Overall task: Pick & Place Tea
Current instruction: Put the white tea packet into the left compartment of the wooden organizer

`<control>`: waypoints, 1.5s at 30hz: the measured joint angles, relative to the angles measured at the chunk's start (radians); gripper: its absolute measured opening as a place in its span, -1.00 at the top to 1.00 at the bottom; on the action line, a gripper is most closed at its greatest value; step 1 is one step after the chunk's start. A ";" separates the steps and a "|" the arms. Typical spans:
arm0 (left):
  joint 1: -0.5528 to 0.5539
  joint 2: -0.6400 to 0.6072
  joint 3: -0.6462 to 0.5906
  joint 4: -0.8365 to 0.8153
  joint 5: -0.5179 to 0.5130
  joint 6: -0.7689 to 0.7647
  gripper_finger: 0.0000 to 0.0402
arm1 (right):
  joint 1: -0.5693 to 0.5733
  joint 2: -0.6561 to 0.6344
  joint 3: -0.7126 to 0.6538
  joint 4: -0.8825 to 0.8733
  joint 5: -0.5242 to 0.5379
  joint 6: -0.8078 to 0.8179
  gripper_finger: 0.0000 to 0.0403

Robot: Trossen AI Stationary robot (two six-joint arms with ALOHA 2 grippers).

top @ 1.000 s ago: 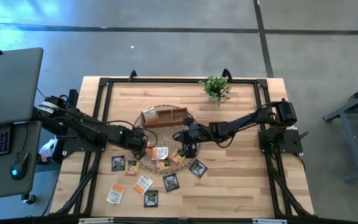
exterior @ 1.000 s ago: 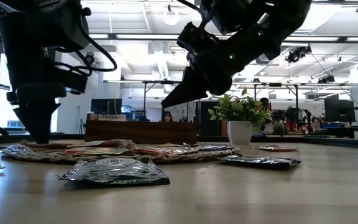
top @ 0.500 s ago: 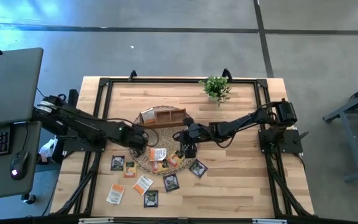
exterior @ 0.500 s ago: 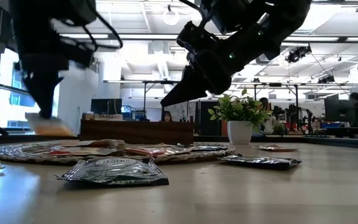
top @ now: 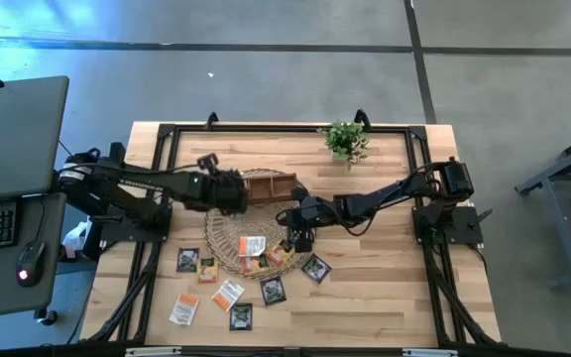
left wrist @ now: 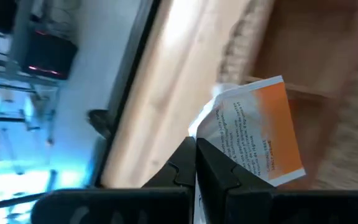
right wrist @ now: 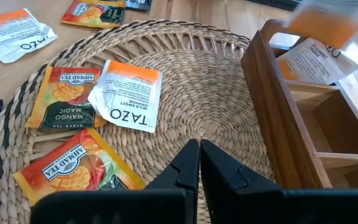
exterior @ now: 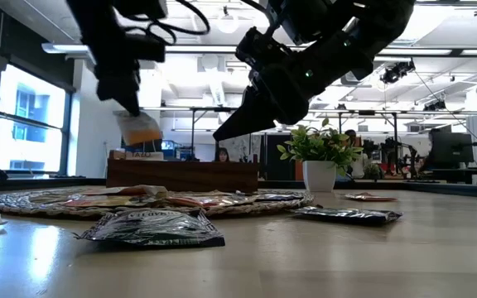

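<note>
Left gripper (top: pixel 234 191) is up in the air beside the left end of the wooden tray (top: pixel 266 185), and its fingers (left wrist: pixel 219 174) are pressed together on one tea packet (left wrist: pixel 257 134). This held packet is white with small printed text and has an orange band on one side; in the low view it (exterior: pixel 142 127) hangs clear above the woven mat (exterior: pixel 31 204).

Right gripper (top: pixel 301 238) hangs low over the right part of the round mat (top: pixel 228 238), with its fingers (right wrist: pixel 188 165) drawn together and nothing between them.

On the mat lie several packets: a white and orange one marked TAZO (right wrist: pixel 129 93), and two orange ones marked AHMAD TEA with a fruit picture (right wrist: pixel 61 96) (right wrist: pixel 82 168). More packets lie on the bare wood of the table (top: pixel 385 297) in front of the mat, some dark (top: pixel 241 316), some white with orange (top: pixel 183 308).

The tray stands at the far edge of the mat and is divided in compartments. One compartment at its left end already holds a white and orange packet (right wrist: pixel 319 59); the nearer compartments (right wrist: pixel 328 118) show only bare wood. A small potted plant (top: pixel 345 140) stands near the far edge of the table, well apart from the tea.
</note>
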 joint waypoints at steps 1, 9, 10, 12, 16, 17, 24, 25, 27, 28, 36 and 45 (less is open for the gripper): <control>0.018 0.010 0.001 0.021 -0.006 0.029 1.00 | 0.000 0.000 0.000 0.000 0.000 0.000 0.94; 0.094 0.066 0.000 0.049 0.025 0.142 1.00 | 0.000 0.000 0.000 -0.011 0.000 0.003 0.94; 0.094 0.078 0.001 0.054 0.024 0.156 0.99 | 0.000 0.000 0.000 -0.014 0.000 0.003 0.94; 0.092 0.096 0.000 0.047 0.026 0.176 0.97 | 0.000 0.000 0.000 -0.017 0.000 0.003 0.94; 0.091 0.149 0.002 0.073 0.028 0.243 0.87 | 0.000 0.000 0.000 -0.018 0.000 0.003 0.94; 0.091 0.156 -0.001 0.070 0.029 0.251 0.84 | 0.000 0.000 0.000 -0.021 0.000 0.003 0.94; 0.091 0.199 0.002 0.101 0.032 0.264 0.54 | 0.000 0.000 0.000 -0.024 0.000 0.004 0.94; 0.091 0.200 0.001 0.099 0.045 0.252 0.49 | 0.000 0.000 0.000 -0.024 0.000 0.004 0.94; 0.091 0.197 0.001 0.109 0.088 0.237 0.40 | 0.000 0.000 0.000 -0.023 0.000 0.008 0.94; 0.091 0.197 0.002 0.110 0.113 0.236 0.36 | 0.000 0.000 0.000 -0.023 0.000 0.009 0.94; 0.091 0.173 0.002 0.106 0.158 0.215 0.11 | 0.010 0.000 0.000 0.020 -0.055 0.003 0.81; 0.055 0.140 0.168 -0.008 0.196 0.134 -0.03 | 0.061 0.001 0.000 0.126 -0.103 -0.028 0.41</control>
